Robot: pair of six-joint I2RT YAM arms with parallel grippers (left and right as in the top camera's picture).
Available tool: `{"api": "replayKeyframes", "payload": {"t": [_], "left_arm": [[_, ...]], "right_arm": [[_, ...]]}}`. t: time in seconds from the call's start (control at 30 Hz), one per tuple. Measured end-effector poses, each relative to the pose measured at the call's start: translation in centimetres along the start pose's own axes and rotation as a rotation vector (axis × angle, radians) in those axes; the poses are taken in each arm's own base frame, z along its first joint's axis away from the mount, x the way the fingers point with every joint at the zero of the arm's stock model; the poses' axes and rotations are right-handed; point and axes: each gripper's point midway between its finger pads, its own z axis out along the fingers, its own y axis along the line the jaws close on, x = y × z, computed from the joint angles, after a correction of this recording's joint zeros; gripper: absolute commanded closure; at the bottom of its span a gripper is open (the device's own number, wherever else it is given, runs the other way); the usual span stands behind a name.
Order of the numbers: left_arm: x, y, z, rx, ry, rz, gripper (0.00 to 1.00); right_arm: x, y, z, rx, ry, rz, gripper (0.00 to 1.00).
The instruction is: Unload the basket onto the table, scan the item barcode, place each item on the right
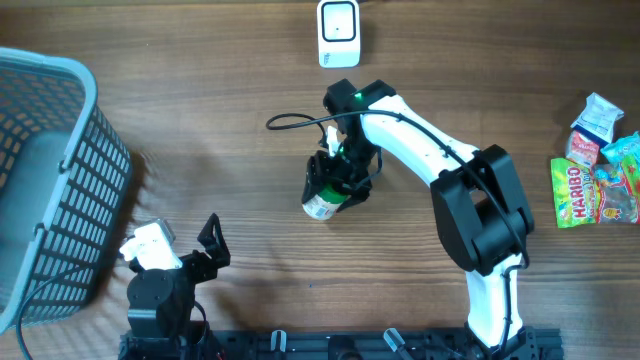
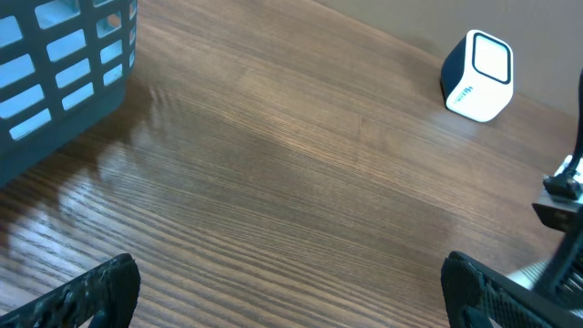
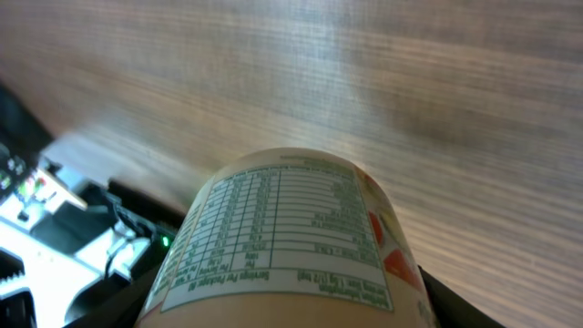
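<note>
Overhead, the right gripper point(image 1: 338, 175) sits well below the scanner point(image 1: 338, 33) in the middle of the table, its jaws closed around a small can point(image 1: 322, 206). The can lies tilted, its pale end pointing away from the scanner. The arm reaches out in a long diagonal, bent at the elbow, with the wrist turned downward. The left gripper point(image 1: 212, 240) waits far from the scanner, near the basket point(image 1: 60, 150), and a heap of snack packets point(image 1: 595, 175) lies off to the other side. From the left wrist, both fingers stand wide apart with nothing between them, and the scanner point(image 2: 477, 76) shows far ahead across bare wood. From the right wrist, the can point(image 3: 282, 237) fills the lower frame, its printed nutrition table facing the camera; no barcode is visible there. By my reading, the pickup is done and the presenting step is next: carry the can toward the scanner and roll the wrist until the barcode meets its window.
</note>
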Motion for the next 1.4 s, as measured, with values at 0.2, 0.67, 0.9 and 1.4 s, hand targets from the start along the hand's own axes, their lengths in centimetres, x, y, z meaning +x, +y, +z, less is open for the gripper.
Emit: {"api": "replayKeyframes", "payload": {"t": [0.2,0.67,0.9,1.4], "left_arm": [[0.0,0.0,0.0,0.0,0.0,0.0,0.0],[0.0,0.0,0.0,0.0,0.0,0.0,0.0],[0.0,0.0,0.0,0.0,-0.001,0.0,0.0],[0.0,0.0,0.0,0.0,0.0,0.0,0.0]], "right_arm": [[2.1,-0.5,-0.2,0.004,0.083,-0.044,0.4],[6.7,0.3,-3.3,0.003,0.127,-0.102,0.41],[8.7,1.5,-5.9,-0.017,0.065,-0.131,0.41],[-5.6,2.0,-10.7,0.197,-0.594,-0.363,0.39]]}}
